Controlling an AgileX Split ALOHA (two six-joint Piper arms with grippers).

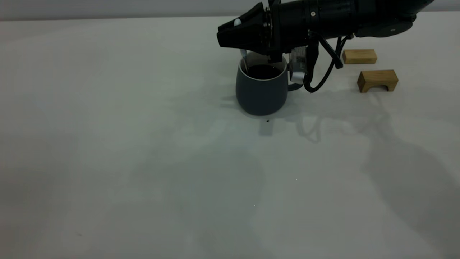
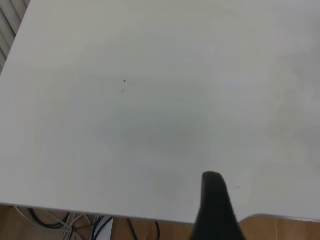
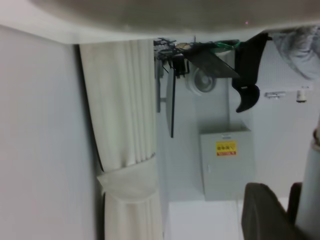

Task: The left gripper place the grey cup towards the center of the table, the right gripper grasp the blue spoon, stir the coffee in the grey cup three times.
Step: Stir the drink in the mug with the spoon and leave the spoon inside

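Right gripper [image 1: 233,30] pinches the slim blue spoon [image 1: 243,57], dipped into the rounded grey cup [image 1: 260,91] of dark coffee [image 1: 263,72].

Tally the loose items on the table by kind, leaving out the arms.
Wooden blocks: 2 (plain block, arched block)
Cups: 1 (grey cup, holding coffee)
Spoons: 1 (blue spoon, in the right gripper)
Total: 4

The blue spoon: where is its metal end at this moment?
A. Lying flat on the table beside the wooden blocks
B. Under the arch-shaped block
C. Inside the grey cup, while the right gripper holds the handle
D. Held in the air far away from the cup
C: in the exterior view the blue spoon slants down from the right gripper into the grey cup, at the coffee.
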